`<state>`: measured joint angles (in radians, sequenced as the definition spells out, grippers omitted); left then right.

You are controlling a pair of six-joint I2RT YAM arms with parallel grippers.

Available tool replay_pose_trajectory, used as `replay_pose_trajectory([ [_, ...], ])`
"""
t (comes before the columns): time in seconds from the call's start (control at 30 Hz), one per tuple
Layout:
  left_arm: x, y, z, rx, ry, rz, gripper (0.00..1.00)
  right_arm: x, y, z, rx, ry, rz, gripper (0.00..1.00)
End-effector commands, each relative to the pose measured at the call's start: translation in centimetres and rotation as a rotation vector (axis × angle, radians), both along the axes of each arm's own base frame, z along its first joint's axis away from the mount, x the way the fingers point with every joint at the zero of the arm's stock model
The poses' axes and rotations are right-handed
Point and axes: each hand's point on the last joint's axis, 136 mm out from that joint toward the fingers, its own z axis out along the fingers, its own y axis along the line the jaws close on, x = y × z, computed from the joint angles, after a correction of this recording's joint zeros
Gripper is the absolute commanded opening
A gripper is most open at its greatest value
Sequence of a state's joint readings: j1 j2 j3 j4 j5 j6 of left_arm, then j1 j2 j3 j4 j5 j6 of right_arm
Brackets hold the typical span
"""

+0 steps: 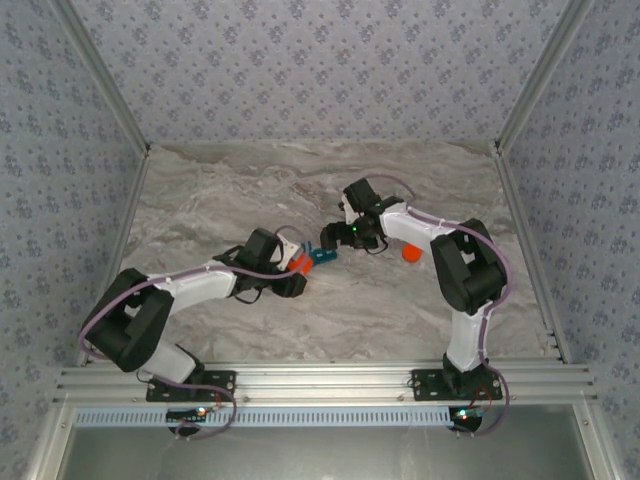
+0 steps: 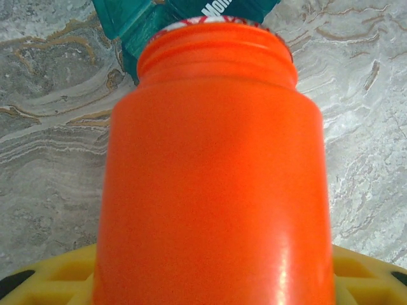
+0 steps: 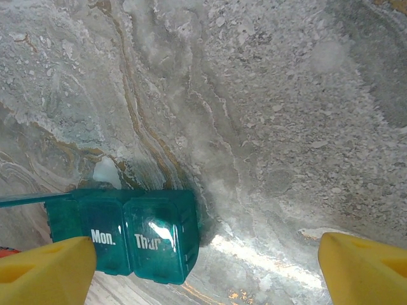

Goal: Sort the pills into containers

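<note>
An orange bottle [image 2: 216, 178] with no cap on is clamped in my left gripper [image 2: 213, 283], and the yellow fingers [image 2: 54, 279] show at either side of it. Its open mouth points at the teal pill box, the containers [image 2: 137, 22], which lies just beyond it. From above, the bottle [image 1: 297, 263] almost touches the box [image 1: 322, 255]. My right gripper [image 3: 205, 270] hangs open over the box's end; the left fingertip [image 3: 48, 273] overlaps the lid marked "Mon." and the box [image 3: 156, 238] lies beside the gap. The pills are hidden.
A round orange cap [image 1: 410, 253] lies on the marble table [image 1: 250, 190] beside my right forearm. Metal rails and patterned walls close in both sides and the back. Bare marble lies behind the grippers.
</note>
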<state>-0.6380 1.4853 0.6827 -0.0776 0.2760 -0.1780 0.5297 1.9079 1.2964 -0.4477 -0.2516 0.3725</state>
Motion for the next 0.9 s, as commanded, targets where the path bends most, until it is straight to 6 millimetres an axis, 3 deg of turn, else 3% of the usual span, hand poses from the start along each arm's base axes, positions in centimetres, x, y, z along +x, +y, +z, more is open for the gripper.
replay_pose_trajectory([
  [0.0,0.80,-1.06,1.51,-0.038,-0.021,-0.005,0.00,-0.76,-0.33,-1.27,-0.029,0.058,0.006,0.92],
  [0.87,1.15,-0.32,1.10,0.025,0.078,-0.017,0.00,-1.15,-0.02,-2.12,-0.033,0.106,0.024,0.91],
])
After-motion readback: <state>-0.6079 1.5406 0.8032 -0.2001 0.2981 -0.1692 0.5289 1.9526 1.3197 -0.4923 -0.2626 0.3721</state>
